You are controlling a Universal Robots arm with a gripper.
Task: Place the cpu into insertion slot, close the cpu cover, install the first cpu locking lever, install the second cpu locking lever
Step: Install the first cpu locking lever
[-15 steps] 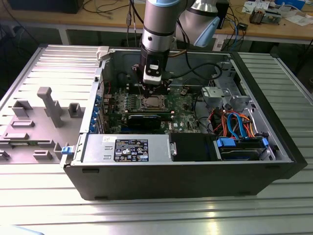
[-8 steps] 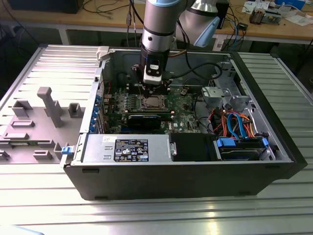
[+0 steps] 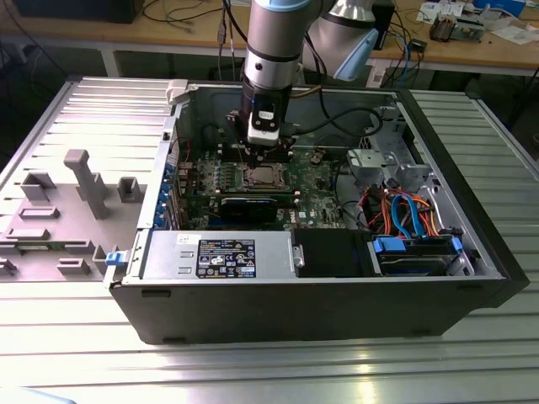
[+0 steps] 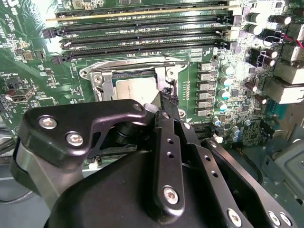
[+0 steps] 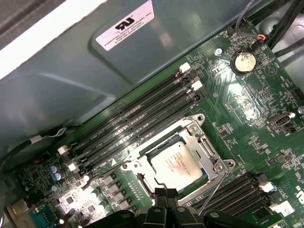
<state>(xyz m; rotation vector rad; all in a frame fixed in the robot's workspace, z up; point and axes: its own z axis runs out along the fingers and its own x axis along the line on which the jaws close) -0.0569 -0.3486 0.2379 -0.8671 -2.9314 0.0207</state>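
Pincer [image 5: 166, 205] clenched, empty, tips just off socket edge. Cpu [image 5: 178, 165] already seated in slot [image 5: 209, 152], cover [image 5: 142, 167] down. Chip's probably light, stiff, fragile; grab edges only, guessing.

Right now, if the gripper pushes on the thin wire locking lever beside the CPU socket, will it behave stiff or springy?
Probably springy: in the first wrist view the locking lever is a long, thin bare wire, standing free of the cpu cover. It may slip, since it looks smooth and shiny. The gripper sits close beside it, near the cpu.
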